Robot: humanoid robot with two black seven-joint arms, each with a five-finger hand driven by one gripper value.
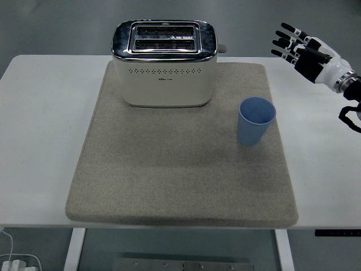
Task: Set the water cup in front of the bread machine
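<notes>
The right hand (pixel 304 49) is seen at the upper right of the head view, raised above the far right part of the table (pixel 39 124), with its fingers (pixel 285 40) spread and extended toward ten o'clock and nothing held in them. The water cup (pixel 256 121) is found at about seven o'clock from the hand, well apart from it. The cup is blue, stands upright with its mouth open upward, and rests on the right side of a grey mat (pixel 180 180). The bread machine (pixel 164 63) is placed at the far end of the mat, at roughly ten o'clock from the cup, not touching it.
</notes>
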